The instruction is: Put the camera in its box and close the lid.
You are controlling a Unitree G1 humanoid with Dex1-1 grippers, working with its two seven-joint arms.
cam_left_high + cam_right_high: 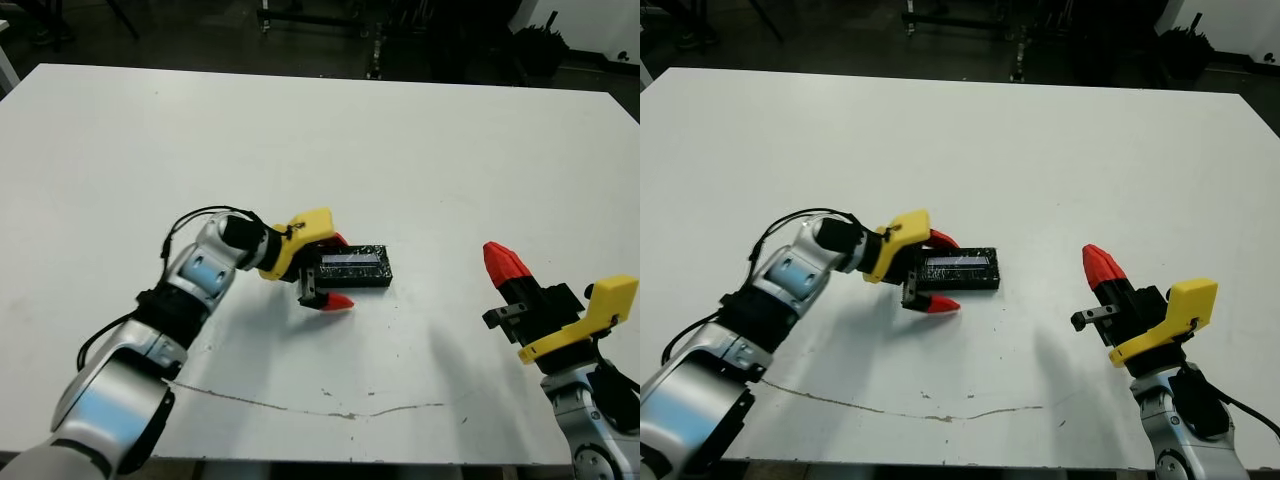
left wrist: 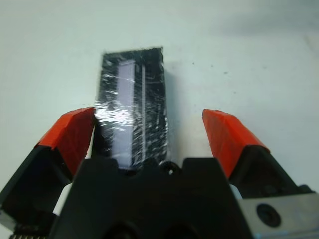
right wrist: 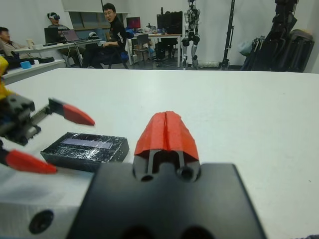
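A: Lid (image 1: 352, 265) on, folks — the glossy black slab with its pale grey strip sits flat over the box near the middle of the white table (image 1: 420, 140), and no white lining shows anywhere.

B: So the camera?

A: Can't see it. If it's in there, it's covered; I can't tell from these views.

B: Left side, what have we got?

A: Left gripper (image 1: 332, 272) is right at the lid's near end, fingers spread wide. One red fingertip (image 2: 70, 135) sits beside one long edge of the lid, the other beside the opposite edge with a clear gap of table between it and the slab. It straddles the end without squeezing.

B: Touching?

A: The closer tip looks just beside the lid; whether it's in contact I can't tell.

B: And the right?

A: Right gripper (image 1: 1102, 268) is well apart, off toward the table's right side, its two red tips pressed together with nothing between them. Beyond the table, people (image 3: 112, 32) sit at desks in the room.
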